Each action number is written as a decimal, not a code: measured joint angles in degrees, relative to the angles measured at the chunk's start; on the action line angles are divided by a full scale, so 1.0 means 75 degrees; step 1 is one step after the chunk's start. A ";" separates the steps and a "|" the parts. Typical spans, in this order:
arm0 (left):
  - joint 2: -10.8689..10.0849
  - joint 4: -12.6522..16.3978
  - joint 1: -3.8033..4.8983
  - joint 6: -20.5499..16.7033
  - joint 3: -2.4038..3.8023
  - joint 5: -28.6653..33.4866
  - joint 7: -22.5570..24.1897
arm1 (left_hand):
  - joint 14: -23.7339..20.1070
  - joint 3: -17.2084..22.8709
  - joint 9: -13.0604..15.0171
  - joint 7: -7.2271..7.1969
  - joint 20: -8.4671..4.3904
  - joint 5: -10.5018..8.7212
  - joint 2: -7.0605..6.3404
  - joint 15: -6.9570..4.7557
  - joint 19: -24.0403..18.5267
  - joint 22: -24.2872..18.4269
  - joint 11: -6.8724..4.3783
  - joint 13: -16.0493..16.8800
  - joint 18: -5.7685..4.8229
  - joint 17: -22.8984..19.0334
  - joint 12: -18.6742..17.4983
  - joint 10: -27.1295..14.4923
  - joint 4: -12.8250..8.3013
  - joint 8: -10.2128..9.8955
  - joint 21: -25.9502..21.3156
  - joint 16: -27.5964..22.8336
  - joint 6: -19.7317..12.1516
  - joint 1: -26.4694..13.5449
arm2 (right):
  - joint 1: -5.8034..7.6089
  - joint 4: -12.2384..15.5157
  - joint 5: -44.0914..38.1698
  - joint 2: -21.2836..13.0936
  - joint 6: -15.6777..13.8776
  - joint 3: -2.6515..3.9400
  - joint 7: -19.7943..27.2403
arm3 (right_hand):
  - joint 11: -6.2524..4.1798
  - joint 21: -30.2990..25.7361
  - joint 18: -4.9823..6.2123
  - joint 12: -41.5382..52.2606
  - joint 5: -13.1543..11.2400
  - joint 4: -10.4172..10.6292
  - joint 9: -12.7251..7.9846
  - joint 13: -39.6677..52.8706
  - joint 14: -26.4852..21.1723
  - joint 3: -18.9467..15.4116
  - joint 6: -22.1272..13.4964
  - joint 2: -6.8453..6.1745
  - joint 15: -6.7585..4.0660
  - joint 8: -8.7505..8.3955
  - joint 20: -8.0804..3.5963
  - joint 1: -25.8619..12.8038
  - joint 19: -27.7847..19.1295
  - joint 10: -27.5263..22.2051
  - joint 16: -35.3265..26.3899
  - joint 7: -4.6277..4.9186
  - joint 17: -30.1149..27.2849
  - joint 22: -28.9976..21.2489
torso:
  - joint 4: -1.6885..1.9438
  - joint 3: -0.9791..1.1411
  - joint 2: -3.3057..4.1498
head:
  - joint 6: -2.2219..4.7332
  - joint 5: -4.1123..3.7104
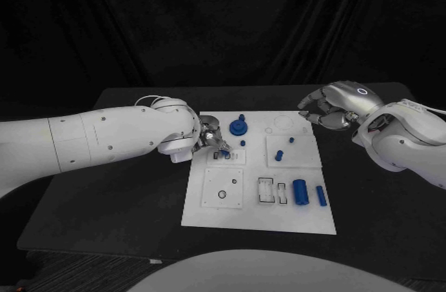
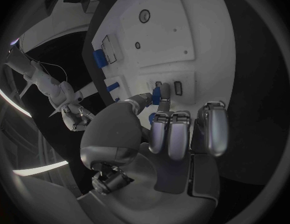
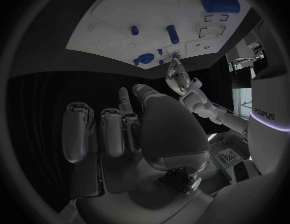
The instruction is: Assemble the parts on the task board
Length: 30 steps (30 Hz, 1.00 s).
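From the head camera, the flat white rectangular task board (image 1: 260,195) lies in the middle of the black table (image 1: 111,208). The silver left hand (image 1: 206,137) is over the board's left edge at a small raised plate, its fingertips pinching a small blue peg (image 1: 226,154) down at that plate. A blue round knobbed part (image 1: 239,126) stands just beyond it. The silver right hand (image 1: 327,108) hangs off the board's far right corner, fingers curled in with nothing between them. A large blue cylinder (image 1: 300,191) and a thinner blue rod (image 1: 321,195) lie near the board's right edge.

The left wrist camera shows the left hand's thumb and a finger closed on the small blue peg (image 2: 156,93) at a slotted plate.

The right wrist camera shows the right hand (image 3: 129,129) curled and empty, well apart from the board (image 3: 114,20).
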 measured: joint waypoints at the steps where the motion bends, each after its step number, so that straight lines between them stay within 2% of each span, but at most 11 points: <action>1: -0.0014 0.0024 0.0000 -0.0076 0.0000 -0.0015 0.0019 | 0.0000 0.0000 0.0000 0.0000 0.0000 0.0000 0.0000 0.0000 0.0000 0.0000 0.0000 0.0000 0.0000 0.0000 0.0000 0.0000 0.0000 0.0000 0.0000 0.0000 0.0000 0.0000 | 0.0000 0.0001 0.0000 -0.0001 0.0000 0.0000 -0.0001 | 0.0000 0.0000 0.0001 0.0000 0.0000 0.0000 0.0000 0.0000 0.0000 0.0000 0.0000 0.0000 0.0000 0.0000 0.0000 0.0000 0.0000 0.0000 0.0000 0.0000 0.0000 0.0000 | 0.0000 0.0000 0.0000 | 0.0000 -0.0003; 11: -0.0079 0.0150 -0.0033 -0.0455 0.0000 -0.0132 0.0091 | 0.0000 -0.0003 0.0006 0.0001 0.0000 0.0029 0.0000 0.0000 0.0000 0.0000 0.0023 0.0000 0.0000 0.0000 0.0000 0.0023 0.0003 -0.0044 -0.0037 0.0000 0.0000 0.0000 | -0.0001 0.0002 0.0003 -0.0001 -0.0001 0.0000 -0.0007 | 0.0000 0.0000 0.0001 0.0000 0.0000 0.0000 0.0000 0.0000 0.0000 0.0000 0.0000 0.0000 0.0000 0.0000 0.0000 0.0000 0.0000 0.0000 0.0000 0.0000 0.0000 -0.0001 | 0.0000 0.0000 0.0001 | -0.0001 0.0018; 15: -0.0083 0.0160 -0.0059 -0.0462 -0.0001 -0.0197 0.0072 | 0.0000 -0.0024 0.0013 0.0028 0.0002 -0.0061 0.0000 0.0000 -0.0057 0.0000 0.0026 0.0000 -0.0001 0.0000 0.0000 0.0026 0.0067 -0.0058 -0.0050 0.0000 -0.0027 0.0000 | -0.0003 0.0002 0.0004 0.0007 -0.0001 0.0000 -0.0009 | 0.0000 0.0000 0.0000 0.0000 0.0000 0.0000 0.0000 0.0000 0.0000 0.0000 0.0000 0.0000 0.0000 0.0000 0.0000 0.0000 0.0000 0.0000 0.0000 0.0000 0.0000 -0.0001 | 0.0000 0.0000 -0.0001 | -0.0001 0.0018; 30: -0.0113 0.0182 -0.0165 -0.0444 -0.0002 -0.0317 -0.0014 | 0.0000 -0.0024 0.0021 0.0028 0.0002 -0.0061 0.0000 0.0000 -0.0057 0.0000 0.0026 0.0000 -0.0001 0.0000 0.0000 0.0027 0.0067 -0.0058 -0.0050 0.0000 -0.0027 0.0000 | -0.0021 -0.0006 0.0005 0.0015 0.0001 0.0000 -0.0011 | 0.0000 0.0000 0.0000 0.0000 0.0034 0.0000 0.0000 0.0006 0.0000 0.0000 0.0000 -0.0033 0.0000 -0.0031 0.0000 0.0032 0.0000 0.0000 0.0000 0.0000 0.0000 -0.0002 | 0.0001 0.0000 -0.0002 | -0.0001 0.0046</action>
